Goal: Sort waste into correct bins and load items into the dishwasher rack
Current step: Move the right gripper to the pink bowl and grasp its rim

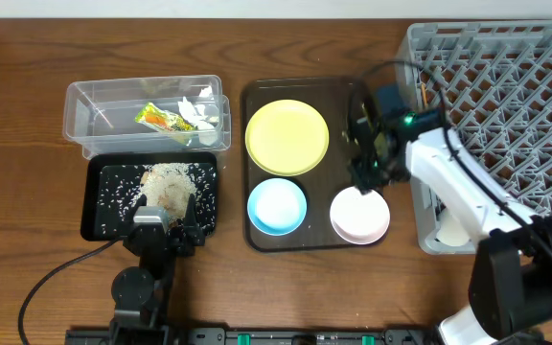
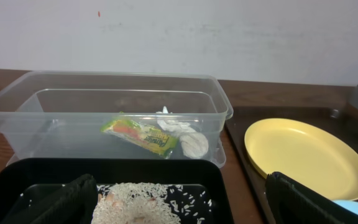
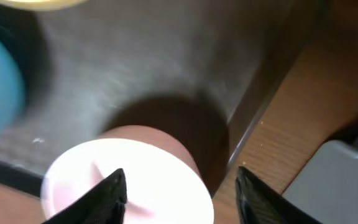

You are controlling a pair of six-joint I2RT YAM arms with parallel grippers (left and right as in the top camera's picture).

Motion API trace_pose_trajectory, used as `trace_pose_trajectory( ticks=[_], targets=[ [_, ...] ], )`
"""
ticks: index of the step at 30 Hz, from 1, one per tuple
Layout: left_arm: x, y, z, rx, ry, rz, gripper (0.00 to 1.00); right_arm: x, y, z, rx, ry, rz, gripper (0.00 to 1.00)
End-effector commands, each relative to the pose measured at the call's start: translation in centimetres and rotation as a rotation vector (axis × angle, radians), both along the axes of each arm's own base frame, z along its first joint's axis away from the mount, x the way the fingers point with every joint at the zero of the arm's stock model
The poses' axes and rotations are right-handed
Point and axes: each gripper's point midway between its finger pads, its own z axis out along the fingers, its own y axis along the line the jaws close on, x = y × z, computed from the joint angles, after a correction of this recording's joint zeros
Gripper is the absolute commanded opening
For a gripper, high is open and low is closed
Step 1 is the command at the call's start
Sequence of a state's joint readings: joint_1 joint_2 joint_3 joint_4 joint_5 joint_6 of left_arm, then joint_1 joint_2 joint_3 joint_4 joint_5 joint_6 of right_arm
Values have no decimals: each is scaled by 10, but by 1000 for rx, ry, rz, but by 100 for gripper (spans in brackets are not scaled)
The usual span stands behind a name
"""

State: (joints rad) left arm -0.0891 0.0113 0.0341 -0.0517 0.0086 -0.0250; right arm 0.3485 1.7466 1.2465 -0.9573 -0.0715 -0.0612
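We judge the step in hand to be lifting the round white bowl [image 1: 359,217] off the dark brown rectangular serving tray [image 1: 338,91] and carrying it to the large grey plastic lattice dishwasher rack [image 1: 506,77], which stands at 3 o'clock from the tray. The right claw [image 3: 182,194] hangs above the bowl with its fingers spread apart and nothing between them. In the overhead view the bowl lies at 6 o'clock from that claw, close below it. In the wrist view one finger is over the bowl's inside and the other is past the rim at 3 o'clock, so the jaws straddle the wall. To do this well, we would come straight down until the rim sits deep between the fingers, close firmly on the thin wall, and lift level. We would also keep clear of the light blue bowl [image 1: 276,206] at 9 o'clock and the round yellow plate [image 1: 287,137] at about 11 o'clock. The tray's raised edge and the rack's near wall both call for a high enough lift before swinging across. The left claw [image 2: 185,208] is also spread and empty, well above the shallow black rectangular tray [image 1: 103,206], which holds the heap of white rice grains [image 1: 171,182].
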Motion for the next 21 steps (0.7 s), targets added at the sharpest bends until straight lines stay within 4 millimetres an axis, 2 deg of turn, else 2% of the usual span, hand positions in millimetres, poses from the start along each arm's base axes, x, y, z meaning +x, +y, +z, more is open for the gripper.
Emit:
trace_pose_trajectory(
  ticks=[1, 4, 6, 8, 9, 11, 13, 16, 17, 21],
  targets=[
    [0, 0, -18, 10, 41, 0, 89, -12, -14, -20, -64, 30, -30, 48],
    [0, 0, -18, 10, 41, 0, 89, -26, -20, -34, -79, 70, -32, 45],
    [0, 0, -17, 10, 40, 0, 89, -31, -21, -40, -80, 80, -55, 39],
    [0, 0, -18, 10, 41, 0, 89, -36, -19, -44, -65, 96, -61, 28],
    [0, 0, -18, 10, 41, 0, 89, -36, -19, -44, -62, 99, -62, 19],
    [0, 0, -18, 10, 41, 0, 89, -34, -18, -42, -59, 89, -69, 11],
    [0, 0, -18, 10, 41, 0, 89, -27, -15, -37, -45, 64, -70, 10],
    [0, 0, -18, 10, 41, 0, 89, -17, -12, -23, -30, 28, -71, 19],
    [0, 0, -18, 10, 41, 0, 89, -15, -11, -19, -28, 22, -73, 19],
    [0, 0, -18, 10, 41, 0, 89, -18, -12, -18, -28, 37, -115, 1]
  ],
)
